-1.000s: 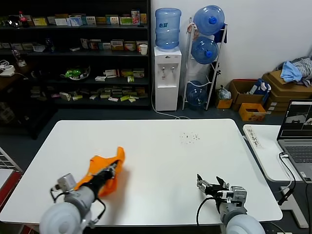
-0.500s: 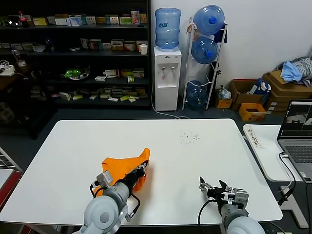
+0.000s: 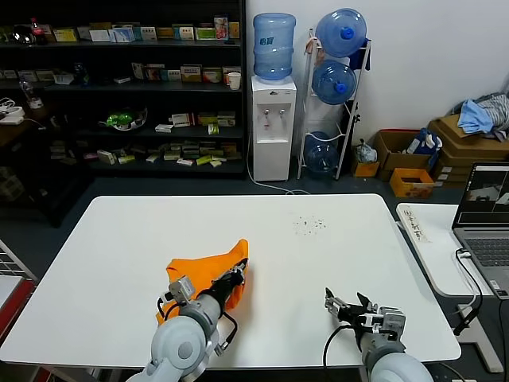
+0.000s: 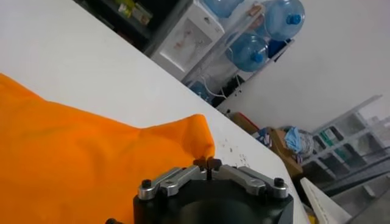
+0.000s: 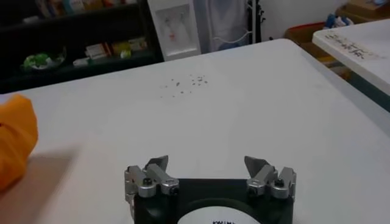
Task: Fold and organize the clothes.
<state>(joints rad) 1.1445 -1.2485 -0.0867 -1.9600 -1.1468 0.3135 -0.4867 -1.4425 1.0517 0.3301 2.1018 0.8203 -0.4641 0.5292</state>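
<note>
Shirt (image 3: 205, 269), a partly spread orange cloth, lay on the white tabletop (image 3: 318, 263) at about seven o'clock from its centre. The left claw (image 4: 207, 162) was clamped together on a raised fold of it. The right claw (image 5: 207, 167) waited with fingers wide apart near the five o'clock edge, well clear. To do the fold well, the pinched edge should probably be carried low and straight, then laid flat before letting go.

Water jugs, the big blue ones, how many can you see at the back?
4: one jug on the dispenser, three racked beside it, top, middle, bottom. Others may be hidden.
</note>
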